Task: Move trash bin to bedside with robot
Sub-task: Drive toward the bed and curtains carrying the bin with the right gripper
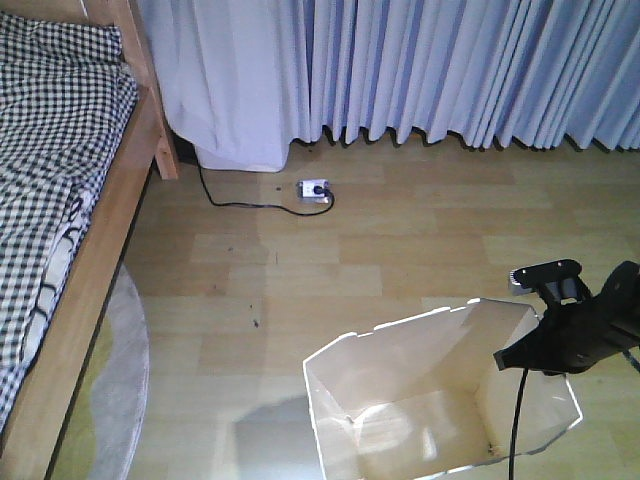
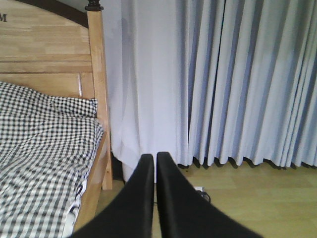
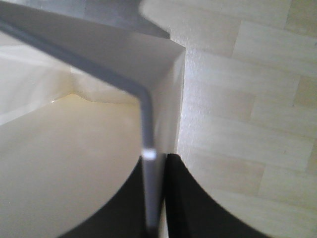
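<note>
The white trash bin stands on the wooden floor at the lower right of the front view, cream inside. My right gripper is shut on the bin's thin wall, one finger inside and one outside. In the front view the black right arm reaches over the bin's right rim. The bed with checked bedding runs along the left, well apart from the bin. My left gripper is shut with nothing in it, pointing at the bed's wooden headboard corner and the curtains.
Pale curtains hang across the back wall. A white power strip with a black cable lies on the floor near the curtain. A round pale rug lies beside the bed frame. Open wooden floor lies between bin and bed.
</note>
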Robot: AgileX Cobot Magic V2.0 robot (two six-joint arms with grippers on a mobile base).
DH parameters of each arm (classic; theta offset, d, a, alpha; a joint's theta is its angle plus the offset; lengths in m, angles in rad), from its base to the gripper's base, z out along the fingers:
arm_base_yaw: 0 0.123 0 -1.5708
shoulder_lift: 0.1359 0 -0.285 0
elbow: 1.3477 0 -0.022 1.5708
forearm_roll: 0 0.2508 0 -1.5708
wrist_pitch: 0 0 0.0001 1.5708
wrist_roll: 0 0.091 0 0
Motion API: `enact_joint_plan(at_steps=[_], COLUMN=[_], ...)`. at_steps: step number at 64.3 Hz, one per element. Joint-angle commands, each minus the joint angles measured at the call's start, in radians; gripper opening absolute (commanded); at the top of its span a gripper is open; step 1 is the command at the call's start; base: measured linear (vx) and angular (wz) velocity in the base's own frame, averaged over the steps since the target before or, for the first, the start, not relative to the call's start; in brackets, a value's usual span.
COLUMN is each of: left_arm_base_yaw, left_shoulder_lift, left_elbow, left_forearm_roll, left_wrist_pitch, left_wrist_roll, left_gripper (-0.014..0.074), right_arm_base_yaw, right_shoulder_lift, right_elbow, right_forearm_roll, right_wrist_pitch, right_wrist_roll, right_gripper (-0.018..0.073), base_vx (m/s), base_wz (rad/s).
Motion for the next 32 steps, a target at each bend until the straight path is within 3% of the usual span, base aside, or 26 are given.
enact_joint_plan(at_steps=[1,32], left_arm_base_yaw=[-0.004,-0.004], left_shoulder_lift=[-0.01,-0.01], left_elbow=[0.02,0.02], left_forearm_roll=[-0.01,-0.01], left_wrist_pitch=[-0.067,-0.067], left_wrist_roll=[-0.003,-0.003], left_gripper=[-0.0006,-0.0006], right_arm_base_yaw=[-0.004,-0.004], right_shoulder_lift=[-0.059,-0.059], right_elbow=[-0.017,-0.017], right_forearm_roll=[0.022,0.022], right_wrist_pitch=[-0.013,-0.013], right_wrist_roll=[0.012,0.012], right_gripper=[-0.0003,-0.0003], base_vx=[0.42,0.39], base_wz=[0.0,-0.02])
